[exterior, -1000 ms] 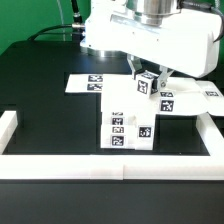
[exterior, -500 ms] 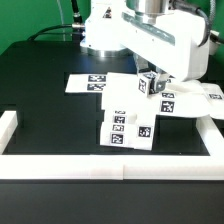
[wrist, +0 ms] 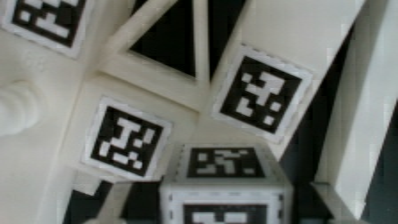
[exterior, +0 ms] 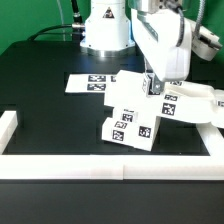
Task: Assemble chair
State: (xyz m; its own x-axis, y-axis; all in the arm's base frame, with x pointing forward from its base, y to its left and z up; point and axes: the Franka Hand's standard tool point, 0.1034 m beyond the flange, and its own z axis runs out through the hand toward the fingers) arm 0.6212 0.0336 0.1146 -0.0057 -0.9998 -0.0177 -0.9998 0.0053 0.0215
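The chair (exterior: pixel 128 120) is a blocky white assembly with several square tags, standing askew on the black table near the front rail. My gripper (exterior: pixel 152 84) comes down onto its upper right corner and is shut on a small tagged leg block (exterior: pixel 151 86) that touches the assembly. Up close in the wrist view, that leg block (wrist: pixel 226 188) sits between the jaws. Beyond it, the cross-braced frame (wrist: pixel 169 60) carries large tags. The joint between leg and chair is hidden.
The marker board (exterior: pixel 86 83) lies flat behind the chair. Another white tagged part of the chair lies to the exterior view's right. A long white rail (exterior: pixel 100 166) edges the table's front, with a raised end (exterior: pixel 8 128) at the exterior view's left.
My wrist has turned and the arm's white body has swung toward the exterior view's right. The chair has twisted with the held leg and now stands askew.
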